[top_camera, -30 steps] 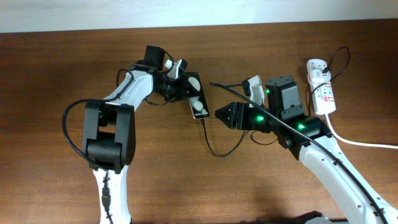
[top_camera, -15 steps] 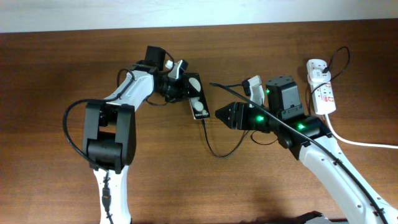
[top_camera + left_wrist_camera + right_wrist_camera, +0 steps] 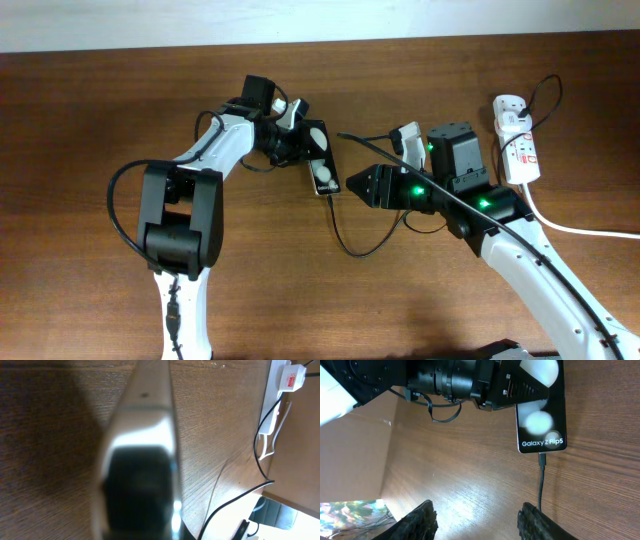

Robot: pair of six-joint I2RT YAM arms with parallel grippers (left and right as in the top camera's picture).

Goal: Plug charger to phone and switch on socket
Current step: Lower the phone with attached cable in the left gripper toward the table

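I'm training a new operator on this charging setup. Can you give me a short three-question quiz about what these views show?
1. True or false: the plug tip of the thin black charger cable meets the text end of the flat black glossy smartphone.
2. The right gripper has its jaws: A open, holding nothing; B shut on the cable; C shut on the smartphone.
3. Which gripper is nearer the narrow white power strip?
Key: 1 true; 2 A; 3 the right gripper.
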